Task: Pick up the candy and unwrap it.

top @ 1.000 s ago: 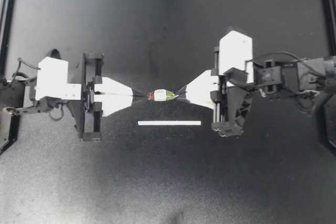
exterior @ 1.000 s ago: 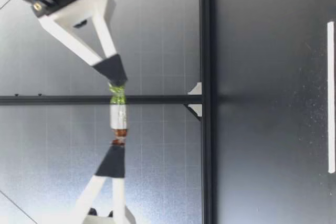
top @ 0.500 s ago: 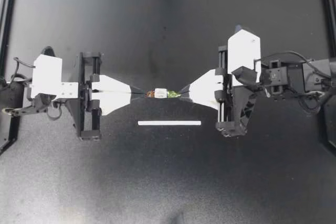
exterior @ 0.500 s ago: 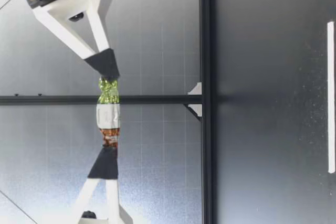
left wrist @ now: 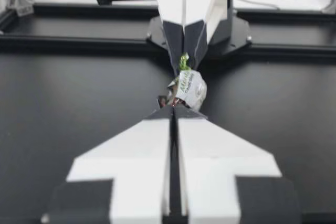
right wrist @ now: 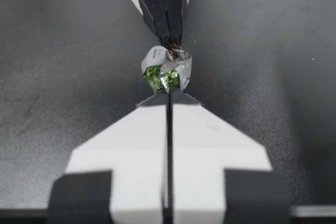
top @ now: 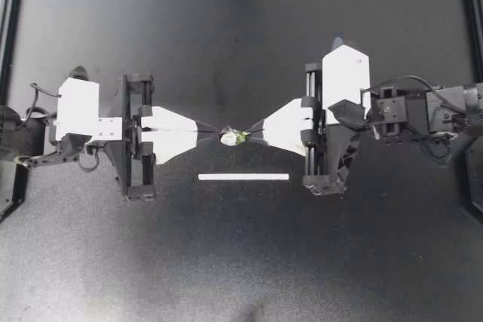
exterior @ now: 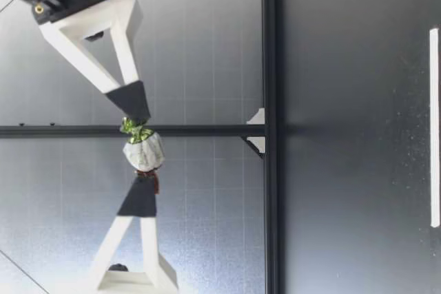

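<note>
The candy (top: 230,138) hangs above the table (top: 241,262), with my left gripper (top: 218,133) and my right gripper (top: 248,134) each pinched tight on one twisted end. Its bunched white wrapper carries small dark print. The right gripper's end is green foil and the left's is reddish-brown.

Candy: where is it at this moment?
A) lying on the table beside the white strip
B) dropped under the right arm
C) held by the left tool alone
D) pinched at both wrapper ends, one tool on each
D: my left tool and my right tool each clamp one twisted end of the candy.
</note>
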